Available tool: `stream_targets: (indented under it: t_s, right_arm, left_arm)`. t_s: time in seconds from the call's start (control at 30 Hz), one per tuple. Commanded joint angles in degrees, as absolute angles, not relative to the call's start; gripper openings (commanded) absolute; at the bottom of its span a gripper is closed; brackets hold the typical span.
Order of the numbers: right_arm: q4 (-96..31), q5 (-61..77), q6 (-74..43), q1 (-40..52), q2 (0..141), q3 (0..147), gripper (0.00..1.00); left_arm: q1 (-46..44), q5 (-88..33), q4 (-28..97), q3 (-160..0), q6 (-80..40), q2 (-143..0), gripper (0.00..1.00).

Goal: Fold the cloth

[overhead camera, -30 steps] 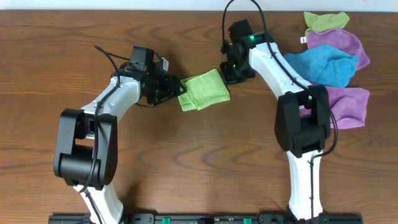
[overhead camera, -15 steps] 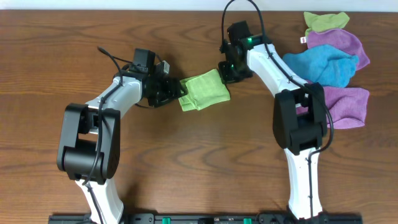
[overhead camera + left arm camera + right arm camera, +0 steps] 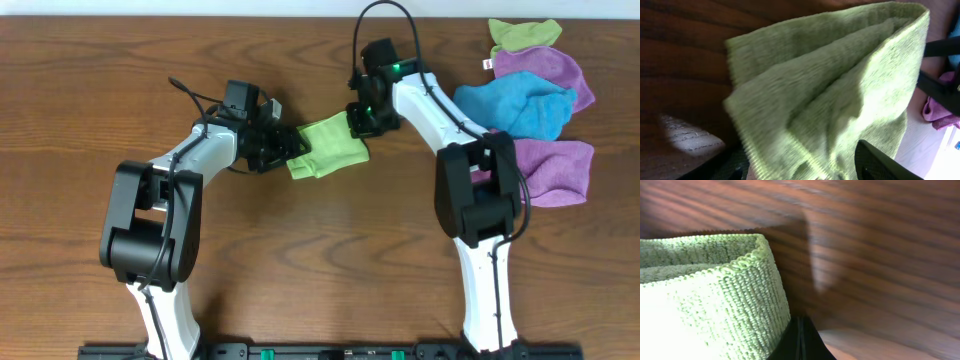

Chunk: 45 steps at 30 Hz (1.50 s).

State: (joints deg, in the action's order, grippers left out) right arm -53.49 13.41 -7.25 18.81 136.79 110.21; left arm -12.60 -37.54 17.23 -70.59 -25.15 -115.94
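Both grippers closer on cloth (image 3: pixel 327 147)

The green cloth (image 3: pixel 329 146) is squeezed between the left pincer (image 3: pixel 290 147) and the right pincer (image 3: pixel 358 122), a pile of cloths (image 3: pixel 535 95) blocks the far right corner, and the wide front part of the desk (image 3: pixel 320 260) is open to pass.

The folded cloth (image 3: pixel 329 145) is lime green with a ribbed knit texture; the table (image 3: pixel 300 260) is dark brown woodgrain; the pile at the right edge holds a light green cloth (image 3: pixel 525 35), two purple cloths (image 3: pixel 555 170) and a blue cloth (image 3: pixel 520 100); the arms (image 3: pixel 170 200) are white and black.
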Motion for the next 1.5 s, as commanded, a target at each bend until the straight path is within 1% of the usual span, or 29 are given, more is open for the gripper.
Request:
stream_targets:
  t_s: [0.0, 0.27, 0.33, 0.43, 0.47, 0.53, 0.57, 0.8, 0.93, 0.97, 1.1, 1.17, 1.33, 1.47]
  right_arm:
    - [-53.6, 15.1, -8.1, 21.1, 138.6, 110.0, 0.01]
    - [-53.6, 15.0, -8.1, 22.2, 138.6, 110.0, 0.01]
    - [-53.8, 15.0, -8.1, 21.9, 138.6, 110.0, 0.01]
    - [-54.9, 15.0, -8.1, 21.3, 138.6, 110.1, 0.01]
    - [-55.4, 14.8, -8.1, 21.0, 138.5, 110.2, 0.01]
    - [-56.8, 14.1, -8.1, 20.3, 138.5, 110.6, 0.01]
    - [-57.9, 13.3, -8.1, 19.7, 138.4, 111.0, 0.01]
    - [-66.5, 11.8, -6.5, 16.3, 138.1, 117.7, 0.01]
    - [-70.5, 11.7, -6.0, 15.7, 137.9, 121.4, 0.01]
    - [-71.6, 11.7, -5.4, 15.8, 137.4, 122.4, 0.01]
    - [-72.6, 11.6, -5.1, 15.9, 136.1, 123.0, 0.01]
    - [-72.6, 11.7, -5.0, 15.9, 135.6, 123.0, 0.01]
    - [-71.8, 12.1, -4.2, 15.9, 135.3, 123.0, 0.01]
    - [-70.3, 12.5, -4.2, 16.0, 135.3, 123.0, 0.01]
  left_arm:
    - [-12.7, -37.8, 17.0, -70.1, -25.4, -116.9, 0.68]
    - [-13.3, -37.3, 17.2, -70.1, -25.4, -116.9, 0.68]
    - [-13.3, -37.3, 17.6, -70.1, -25.4, -116.9, 0.57]
    - [-13.2, -37.3, 17.9, -70.1, -25.4, -116.9, 0.37]
    - [-13.0, -37.3, 17.9, -70.1, -25.7, -116.9, 0.3]
    - [-12.5, -37.3, 17.8, -70.1, -26.8, -116.9, 0.11]
    - [-12.0, -37.3, 17.7, -70.2, -27.5, -116.9, 0.06]
    - [-6.5, -39.3, 15.5, -75.1, -32.8, -116.7, 0.06]
    - [-2.0, -40.1, 11.8, -80.5, -41.7, -116.6, 0.06]
    - [0.2, -40.1, 8.6, -82.3, -45.9, -116.6, 0.06]
    - [6.0, -39.6, -0.9, -83.3, -57.5, -116.6, 0.06]
    - [8.7, -38.2, -2.7, -83.3, -62.3, -116.6, 0.06]
    - [14.4, -35.7, -10.0, -83.3, -68.0, -116.6, 0.06]
    - [16.7, -31.5, -14.8, -83.3, -71.4, -117.3, 0.06]
